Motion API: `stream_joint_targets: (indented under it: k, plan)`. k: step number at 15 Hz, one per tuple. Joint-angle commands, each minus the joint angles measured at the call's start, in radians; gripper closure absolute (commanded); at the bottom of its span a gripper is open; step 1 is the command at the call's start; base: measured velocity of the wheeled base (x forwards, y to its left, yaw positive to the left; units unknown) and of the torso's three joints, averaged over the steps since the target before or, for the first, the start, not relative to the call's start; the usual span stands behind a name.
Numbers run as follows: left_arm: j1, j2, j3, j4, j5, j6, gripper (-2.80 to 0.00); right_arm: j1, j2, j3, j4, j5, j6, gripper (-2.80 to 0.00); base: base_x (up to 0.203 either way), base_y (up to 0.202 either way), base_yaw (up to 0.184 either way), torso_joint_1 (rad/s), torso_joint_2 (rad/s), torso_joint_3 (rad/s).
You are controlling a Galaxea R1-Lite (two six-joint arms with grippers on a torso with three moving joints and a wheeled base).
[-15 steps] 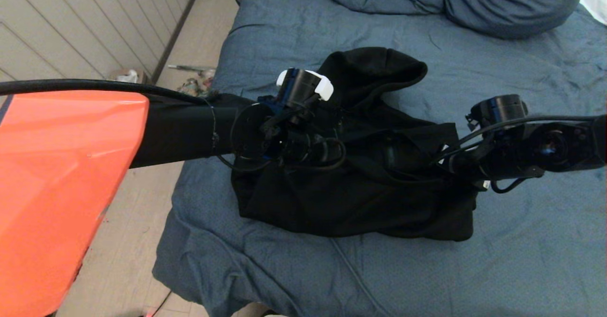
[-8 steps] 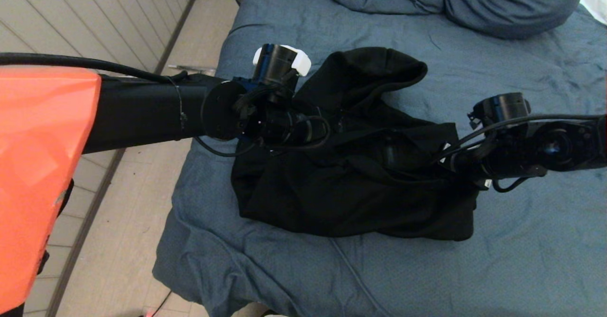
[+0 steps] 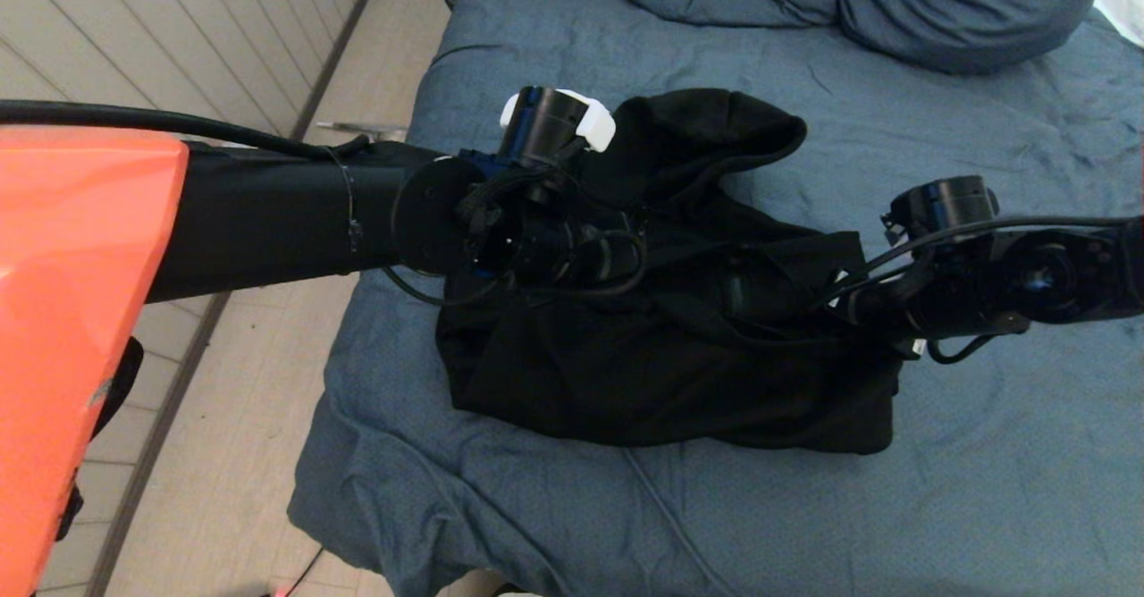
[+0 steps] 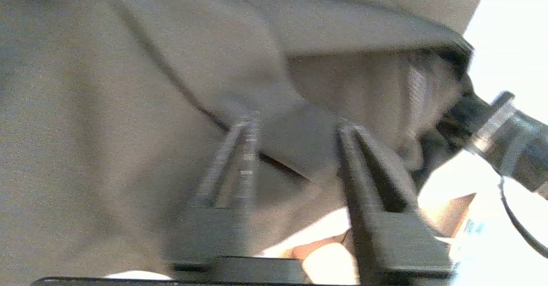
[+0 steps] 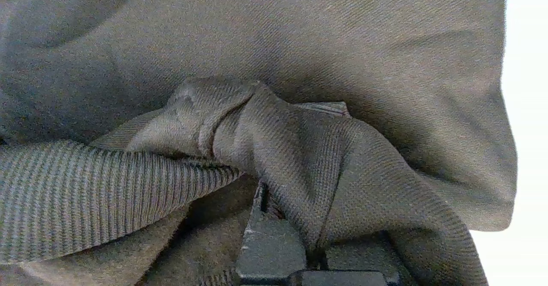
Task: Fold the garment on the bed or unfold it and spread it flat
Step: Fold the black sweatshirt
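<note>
**Hoodie Half-Folded as Robot Works the Bed**

The left pincer (image 4: 295,149) stands partly open, its fingers apart over a fold of the garment (image 3: 679,347) with nothing clamped between them. The right pincer (image 5: 299,234) is pinched tight on a bunch of ribbed fabric at the sweatshirt's right edge. The black hooded sweatshirt lies in a rumpled heap at the middle of the bed (image 3: 983,508), hood toward the pillows (image 3: 965,7), body doubled over itself. Judged from its lumpy outline, the job looks midway at best: edges are uneven, and neat folding or full spreading is yet to come.
</note>
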Motion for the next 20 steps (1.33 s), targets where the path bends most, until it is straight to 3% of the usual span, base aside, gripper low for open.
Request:
stream_joint_targets:
  k: [1,4,7,11,12,20]
  plan:
    - [-0.020,0.002,0.000,-0.001,0.003,-0.003,-2.80,0.000,0.001,0.002,0.001,0.001,0.003,0.00,0.000,0.000,0.000,0.000,0.00,0.000]
    - [-0.057,0.077,-0.002,-0.004,0.011,0.001,-2.80,0.000,0.004,0.004,0.001,0.001,0.003,0.00,0.000,0.000,0.000,0.000,0.00,0.000]
    - [-0.128,0.159,-0.003,-0.005,0.083,0.006,-2.80,0.000,0.006,0.009,0.001,0.001,0.001,0.00,0.000,0.000,0.000,0.000,0.00,0.000]
    - [-0.136,0.230,-0.009,-0.043,0.127,0.019,-2.80,0.000,0.007,0.017,-0.001,0.000,0.000,0.00,0.000,0.000,0.000,0.000,0.00,0.000]
    - [-0.132,0.232,-0.009,-0.048,0.128,0.024,0.00,0.000,0.007,0.017,-0.001,0.001,0.000,0.00,0.000,0.000,0.000,0.000,0.00,0.000]
    - [-0.108,0.215,-0.009,-0.059,0.137,0.024,0.00,0.002,0.010,0.021,-0.001,0.001,0.000,0.00,0.000,0.000,0.000,0.000,0.00,0.000]
